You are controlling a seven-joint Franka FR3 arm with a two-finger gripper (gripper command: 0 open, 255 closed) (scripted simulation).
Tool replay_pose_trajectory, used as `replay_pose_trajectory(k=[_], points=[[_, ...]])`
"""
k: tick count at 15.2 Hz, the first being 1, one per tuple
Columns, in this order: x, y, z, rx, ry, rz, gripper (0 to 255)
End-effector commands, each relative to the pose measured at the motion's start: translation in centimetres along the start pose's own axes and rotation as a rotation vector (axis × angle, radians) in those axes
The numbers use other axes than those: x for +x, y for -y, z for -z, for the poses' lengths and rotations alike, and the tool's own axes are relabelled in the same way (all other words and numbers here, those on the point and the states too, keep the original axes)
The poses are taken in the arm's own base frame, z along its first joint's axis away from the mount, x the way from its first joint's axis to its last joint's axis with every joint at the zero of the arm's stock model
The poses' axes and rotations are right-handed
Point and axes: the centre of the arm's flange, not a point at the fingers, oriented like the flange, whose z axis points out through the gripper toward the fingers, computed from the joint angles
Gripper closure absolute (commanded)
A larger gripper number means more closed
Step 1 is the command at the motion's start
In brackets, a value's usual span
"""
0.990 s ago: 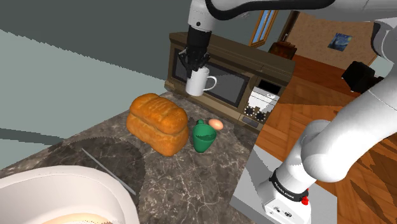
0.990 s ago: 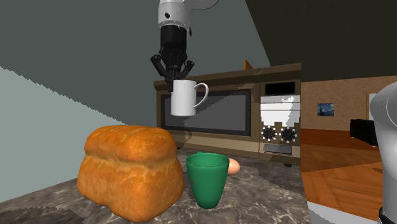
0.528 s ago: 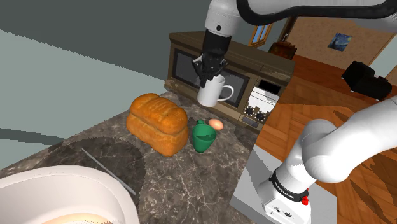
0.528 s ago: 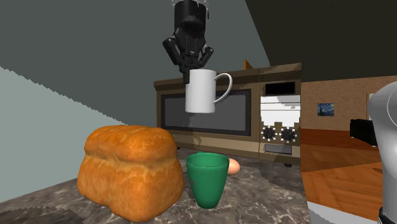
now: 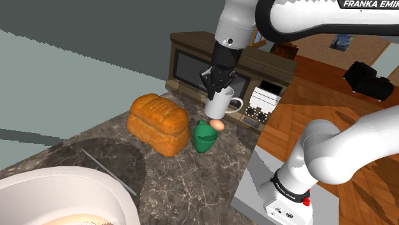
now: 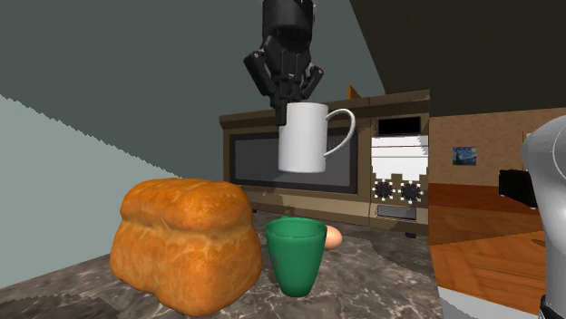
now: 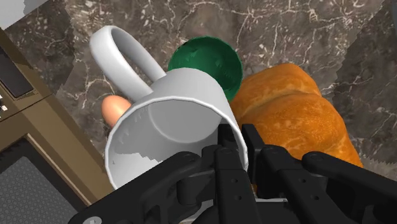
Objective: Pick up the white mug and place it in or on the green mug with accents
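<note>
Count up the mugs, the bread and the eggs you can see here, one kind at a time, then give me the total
Mugs: 2, the white mug and the green mug
Bread: 1, the loaf
Eggs: 1, the egg
Total: 4

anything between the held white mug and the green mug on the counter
Nothing. In the second exterior view, the gap between the white handled mug and the glossy green mug is bare air; a brown microwave stands behind.
</note>
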Motion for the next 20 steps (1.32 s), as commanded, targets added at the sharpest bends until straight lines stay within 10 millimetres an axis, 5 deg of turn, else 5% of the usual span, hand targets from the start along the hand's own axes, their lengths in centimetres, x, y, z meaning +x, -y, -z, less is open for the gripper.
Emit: replay_pose_trajectory(k=[1,15,20], points=[[0.0,0.0,-1.0,0.000,0.000,0.000,255],[-0.6,0.1,-8.5,0.000,0.000,0.000,255],[-0.6,0.1,-8.5,0.000,0.000,0.000,255]])
